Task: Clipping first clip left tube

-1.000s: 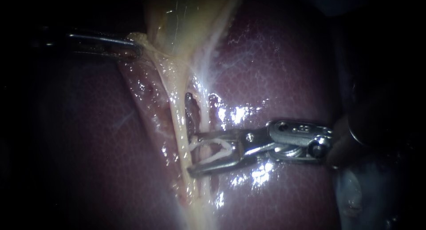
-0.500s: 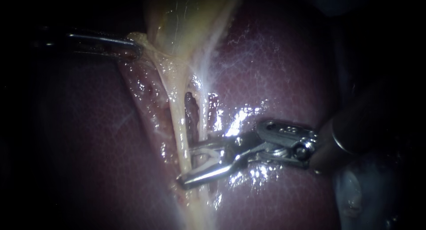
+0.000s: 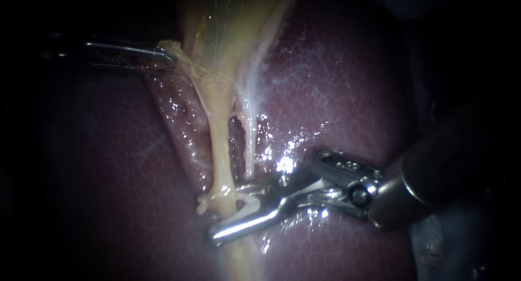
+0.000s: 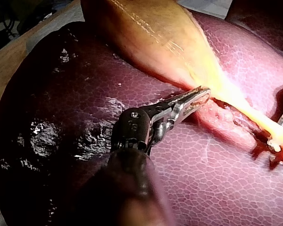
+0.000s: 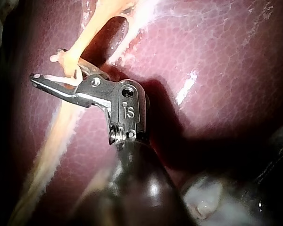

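**Q:** What stage of the clipping is shown?

**A:** The placement is shown, not the closure. The left tube (image 3: 220,145), the thicker yellow strand, is seen running down over the liver (image 3: 336,96) and passing into the pincer of the right instrument (image 3: 225,213). A white clip (image 3: 247,199) is carried inside that pincer and has not yet been pressed flat. The thinner, paler right tube (image 3: 248,145) is left outside, just beside it. No closed clip is seen on either tube. The squeeze and the release are judged to remain.

**Q:** How is each pincer held?

**A:** The pincer of the right instrument is spread wide, with the left tube bunched between the two jaws near their hinge. Whether both jaws press on the tube cannot be told, so no grip is claimed. The pincer of the left instrument (image 3: 163,58) is pressed together on the edge of the gallbladder (image 3: 228,26), by which the tissue is drawn sideways and the tubes are kept taut.
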Action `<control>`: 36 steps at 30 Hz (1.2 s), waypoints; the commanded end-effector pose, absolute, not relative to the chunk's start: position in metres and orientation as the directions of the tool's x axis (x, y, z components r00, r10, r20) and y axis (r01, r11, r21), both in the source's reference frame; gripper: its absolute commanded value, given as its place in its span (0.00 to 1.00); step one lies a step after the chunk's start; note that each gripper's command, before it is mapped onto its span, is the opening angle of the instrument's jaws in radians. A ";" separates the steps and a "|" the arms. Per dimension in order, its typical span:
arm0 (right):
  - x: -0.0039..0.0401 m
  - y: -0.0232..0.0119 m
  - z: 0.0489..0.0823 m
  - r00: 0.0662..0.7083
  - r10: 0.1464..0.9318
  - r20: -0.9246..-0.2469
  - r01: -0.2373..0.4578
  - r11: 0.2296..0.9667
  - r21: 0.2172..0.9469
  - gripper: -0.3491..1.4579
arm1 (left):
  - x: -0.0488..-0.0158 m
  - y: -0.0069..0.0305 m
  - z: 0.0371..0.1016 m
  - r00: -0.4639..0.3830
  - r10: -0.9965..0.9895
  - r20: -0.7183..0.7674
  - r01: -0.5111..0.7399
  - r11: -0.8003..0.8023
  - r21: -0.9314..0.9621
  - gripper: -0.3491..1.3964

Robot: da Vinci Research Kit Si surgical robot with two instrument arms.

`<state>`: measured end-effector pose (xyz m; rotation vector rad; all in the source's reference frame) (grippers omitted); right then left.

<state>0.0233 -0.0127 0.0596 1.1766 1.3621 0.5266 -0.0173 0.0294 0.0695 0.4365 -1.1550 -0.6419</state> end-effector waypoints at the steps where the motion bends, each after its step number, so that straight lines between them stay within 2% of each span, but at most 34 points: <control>1: 0.0233 -0.0125 0.0594 0.209 0.861 -0.463 0.321 0.386 0.865 0.42 | -0.0173 0.0294 0.0695 0.259 -0.668 0.698 0.240 0.744 0.623 0.00; 6: 0.0230 -0.0121 0.0595 0.205 0.866 -0.456 0.310 0.384 0.870 0.37 | -0.0174 0.0294 0.0696 0.259 -0.667 0.698 0.240 0.745 0.623 0.00; 14: 0.0224 -0.0120 0.0601 0.208 0.873 -0.440 0.307 0.369 0.877 0.19 | -0.0174 0.0294 0.0696 0.259 -0.667 0.698 0.240 0.745 0.623 0.00; 19: 0.0223 -0.0122 0.0602 0.207 0.873 -0.441 0.306 0.371 0.877 0.00 | -0.0174 0.0294 0.0696 0.259 -0.667 0.698 0.240 0.745 0.623 0.00; 36: 0.0223 -0.0123 0.0610 0.210 0.874 -0.439 0.304 0.368 0.879 0.00 | -0.0172 0.0293 0.0695 0.259 -0.668 0.698 0.240 0.745 0.623 0.00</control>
